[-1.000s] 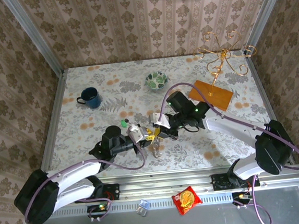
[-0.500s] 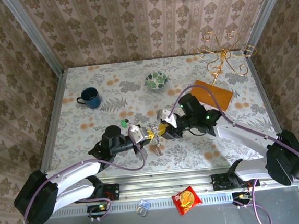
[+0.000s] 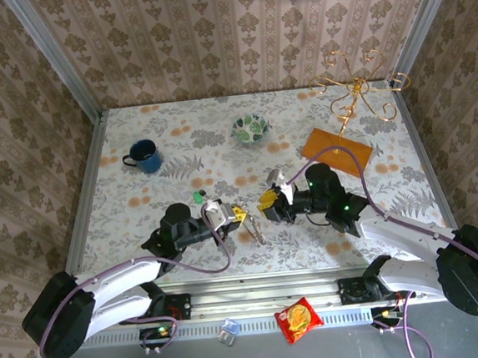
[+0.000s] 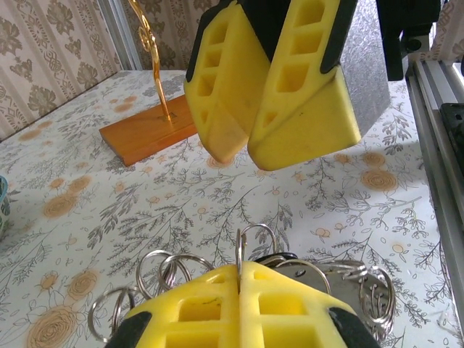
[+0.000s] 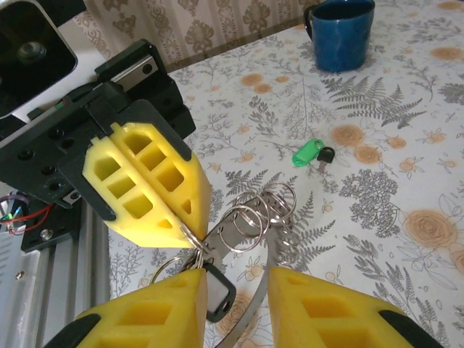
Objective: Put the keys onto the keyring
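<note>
Left gripper (image 3: 240,215): jaws pressed together, pinching one ring of silver rings (image 5: 257,214), bunch hung below. Right gripper (image 5: 238,290): jaws spread, faced left gripper, just beside rings; contact unclear. Dark key head, possibly on bunch, hung at left gripper. Keys (image 5: 308,154), green-tagged, lay on desk (image 3: 176,126) between left gripper and mug (image 3: 143,155).

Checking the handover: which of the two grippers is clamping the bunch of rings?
The left gripper: its yellow fingers are pressed shut on the bunch of rings. The right gripper faces it with a clear gap between its fingers.
</note>
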Controlling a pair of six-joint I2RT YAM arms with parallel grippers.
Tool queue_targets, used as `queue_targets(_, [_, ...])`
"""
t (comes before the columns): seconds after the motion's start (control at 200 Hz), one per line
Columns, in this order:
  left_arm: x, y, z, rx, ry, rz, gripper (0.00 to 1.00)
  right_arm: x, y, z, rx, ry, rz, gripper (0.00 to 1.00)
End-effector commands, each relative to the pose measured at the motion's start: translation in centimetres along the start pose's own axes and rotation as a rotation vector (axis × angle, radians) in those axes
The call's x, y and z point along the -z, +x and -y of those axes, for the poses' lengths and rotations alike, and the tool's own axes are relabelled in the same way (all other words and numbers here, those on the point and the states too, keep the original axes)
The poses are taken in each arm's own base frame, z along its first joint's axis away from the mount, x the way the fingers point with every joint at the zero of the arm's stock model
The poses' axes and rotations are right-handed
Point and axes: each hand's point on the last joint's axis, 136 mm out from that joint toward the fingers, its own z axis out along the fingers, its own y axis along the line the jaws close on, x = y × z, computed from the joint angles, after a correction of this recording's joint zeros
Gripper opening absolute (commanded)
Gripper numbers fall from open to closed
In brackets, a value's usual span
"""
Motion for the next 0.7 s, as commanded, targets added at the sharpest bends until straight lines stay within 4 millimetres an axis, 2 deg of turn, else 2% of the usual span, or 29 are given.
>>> queue_targets(0.0, [0.1,-1.3,0.0,-0.005,0.007,0.059,0.0,-0.2,-0.7,-0.6,0.068,-0.056,-0.018,0.29])
queue_targets(0.18, [0.0,-1.4,0.0,-0.006,0.011,0.063,0.0,-1.0,-0.8,-2.1,0.094,-0.179,-0.054,0.29])
queue_targets(0.405, [-0.1,-1.5,0.0,-0.006,0.021,0.067,0.0,-2.4,-0.4,-1.9,0.108,-0.201,-0.114,0.29])
queue_targets(0.695, [-0.1,-1.4,-0.1,-0.003,0.019,0.068,0.0,-3.0,0.8,-2.9,0.106,-0.274,-0.17,0.28])
